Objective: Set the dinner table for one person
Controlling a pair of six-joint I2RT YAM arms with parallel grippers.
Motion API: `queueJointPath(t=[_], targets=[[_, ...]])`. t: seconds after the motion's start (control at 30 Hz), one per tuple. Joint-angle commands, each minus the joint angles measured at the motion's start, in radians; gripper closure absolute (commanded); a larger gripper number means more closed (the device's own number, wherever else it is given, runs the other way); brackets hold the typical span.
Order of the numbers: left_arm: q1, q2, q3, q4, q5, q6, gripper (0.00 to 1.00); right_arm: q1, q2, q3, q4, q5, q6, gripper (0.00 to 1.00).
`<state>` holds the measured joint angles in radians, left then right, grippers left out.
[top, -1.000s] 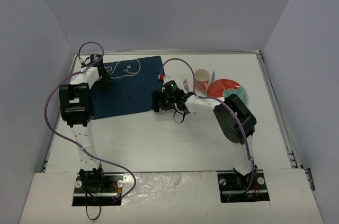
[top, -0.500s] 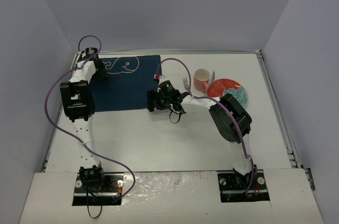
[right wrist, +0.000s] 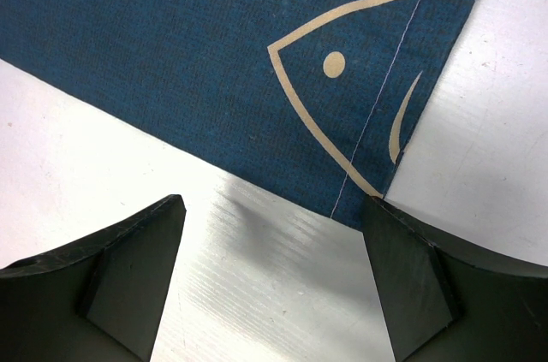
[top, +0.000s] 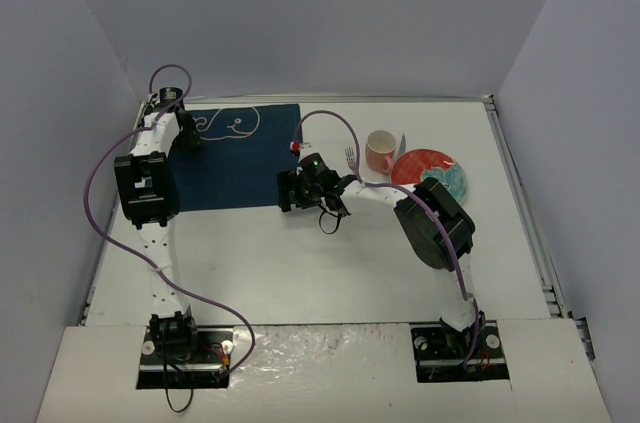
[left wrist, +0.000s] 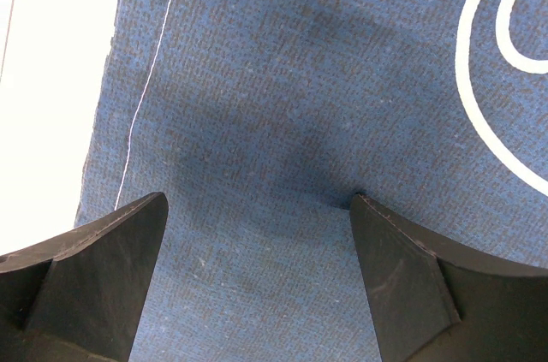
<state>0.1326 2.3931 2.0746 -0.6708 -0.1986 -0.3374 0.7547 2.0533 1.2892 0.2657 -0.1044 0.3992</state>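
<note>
The dinner table [top: 300, 263] is a white top carrying a dark blue placemat [top: 235, 158] with a white whale outline at its back left. My left gripper [top: 187, 135] stands open over the mat's far left part. In the left wrist view the left gripper [left wrist: 257, 216] spans bare cloth [left wrist: 300, 80], and one fingertip [left wrist: 368, 216] presses a small crease into it. My right gripper [top: 292, 193] is open at the mat's near right corner. The right wrist view shows the right gripper [right wrist: 274, 208] over white table [right wrist: 257, 293], one fingertip [right wrist: 385, 216] at the corner of the mat [right wrist: 171, 54].
A pink cup [top: 379, 151] stands at the back right of the mat, with a fork [top: 351, 157] beside it and a red and teal plate [top: 428, 167] further right. Grey walls close in the table on three sides.
The placemat has slid left and back and now lies squarer to the table. My left gripper moved toward the back left corner. My right gripper shifted left with the mat's corner.
</note>
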Motion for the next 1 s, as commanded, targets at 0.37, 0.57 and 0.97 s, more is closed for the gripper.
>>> queueJointPath(t=[0.37,0.57,0.97], targets=[[0.049,0.096,0.096,-0.11,-0.032,0.065,0.16,0.071,-0.001,0.013,-0.068,0.101,0.165,0.18],[0.059,0.112,0.13,-0.124,-0.031,0.061,0.16,0.068,0.019,0.025,-0.069,0.131,0.188,0.17],[0.081,0.144,0.181,-0.138,-0.021,0.047,0.16,0.077,0.053,0.049,-0.063,0.129,0.199,0.16]])
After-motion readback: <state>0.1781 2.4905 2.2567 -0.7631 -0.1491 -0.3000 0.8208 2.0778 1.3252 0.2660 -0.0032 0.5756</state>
